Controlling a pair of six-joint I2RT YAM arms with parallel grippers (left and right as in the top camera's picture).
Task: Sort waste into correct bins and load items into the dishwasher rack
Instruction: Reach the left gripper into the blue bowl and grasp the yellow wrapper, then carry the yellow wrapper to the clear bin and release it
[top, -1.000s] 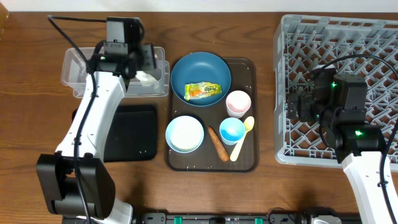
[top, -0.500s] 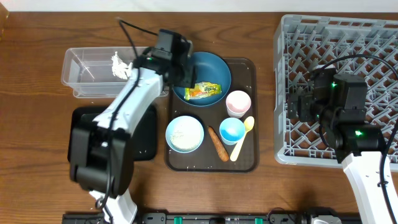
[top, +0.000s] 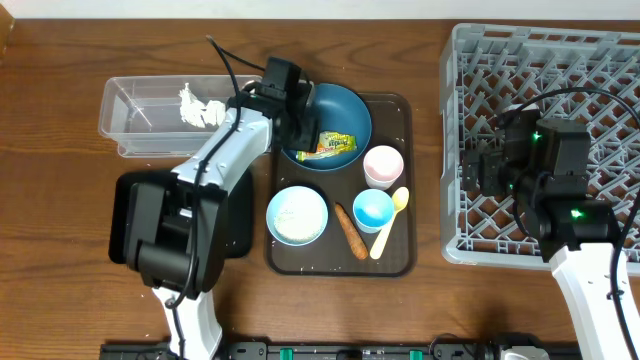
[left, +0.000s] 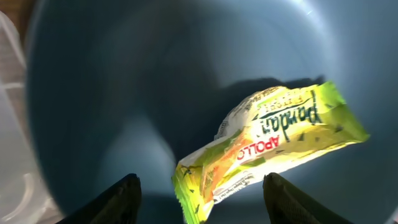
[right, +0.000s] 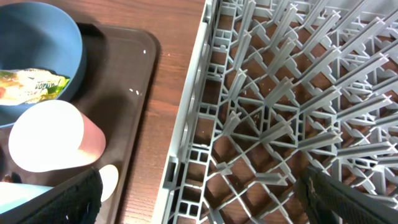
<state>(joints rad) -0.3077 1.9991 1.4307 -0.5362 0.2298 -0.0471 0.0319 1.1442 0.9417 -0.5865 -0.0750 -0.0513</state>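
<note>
My left gripper (top: 303, 130) is open inside the large dark-blue bowl (top: 345, 108), its fingers (left: 198, 205) on either side of the yellow-green wrapper (left: 273, 146), not closed on it. The wrapper also shows in the overhead view (top: 328, 146). The crumpled white tissue (top: 199, 107) lies in the clear tub (top: 140, 118). The black tray (top: 235, 215) lies below it. On the brown tray are the white bowl (top: 297, 215) with rice grains, the carrot stick (top: 350, 231), pink cup (top: 383, 164), light-blue cup (top: 374, 209) and yellow spoon (top: 391, 220). My right gripper (right: 199, 205) is open and empty over the grey rack's (top: 545, 140) left edge.
The brown serving tray (top: 400, 262) sits between the bins and the rack. The rack's upright pegs (right: 292, 93) fill the right part of the right wrist view. Bare wood table (top: 60, 200) lies to the left and front.
My left arm has swung right from over the clear tub, leaving the tissue in it, and lowered its open gripper into the dark-blue bowl around the wrapper. The right arm has not moved.
</note>
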